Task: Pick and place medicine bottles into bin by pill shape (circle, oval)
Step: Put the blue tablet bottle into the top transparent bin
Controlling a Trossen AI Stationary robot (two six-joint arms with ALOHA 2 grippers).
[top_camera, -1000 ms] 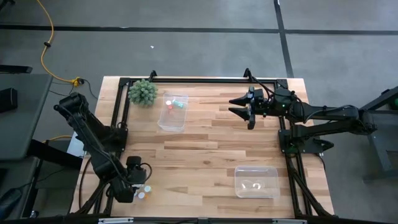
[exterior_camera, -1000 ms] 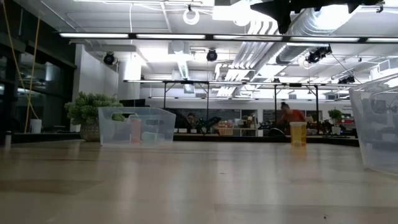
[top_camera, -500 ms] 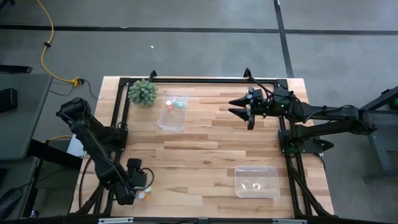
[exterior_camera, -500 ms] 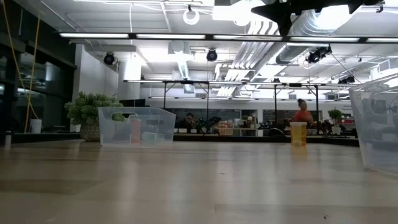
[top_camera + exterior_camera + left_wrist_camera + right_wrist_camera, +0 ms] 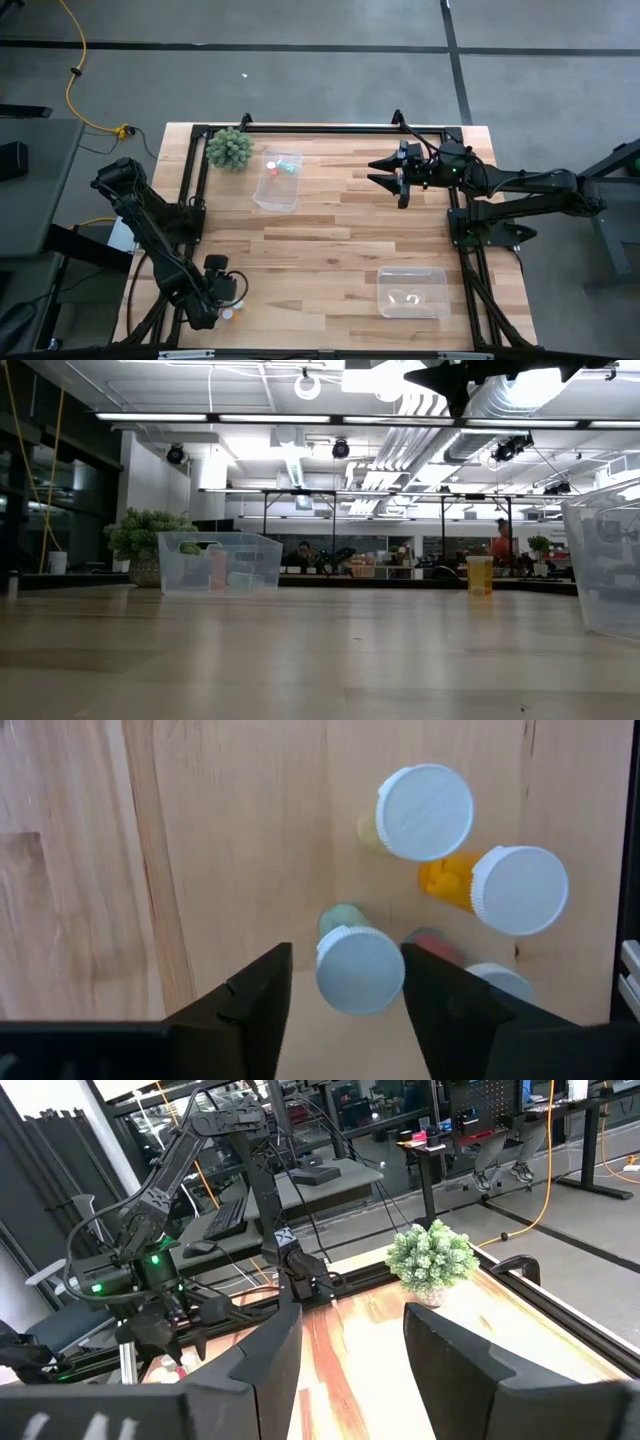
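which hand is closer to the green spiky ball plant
Right. The right hand hovers open beyond the clear bin, along the table's far side where the green spiky ball plant stands. The left hand is at the near corner, open around a white-capped bottle.

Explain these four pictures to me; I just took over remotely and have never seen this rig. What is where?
Two dark robot arms work at a wooden table. One picture looks straight down, one looks level across the tabletop, and two sit on the wrists. The left tool, at the table's near left corner, is open and straddles a white-capped medicine bottle without holding it; other bottles stand beside it. The right tool is open and empty, raised over the far right. Two clear bins are out: one with bottles beside the green plant, another near right.
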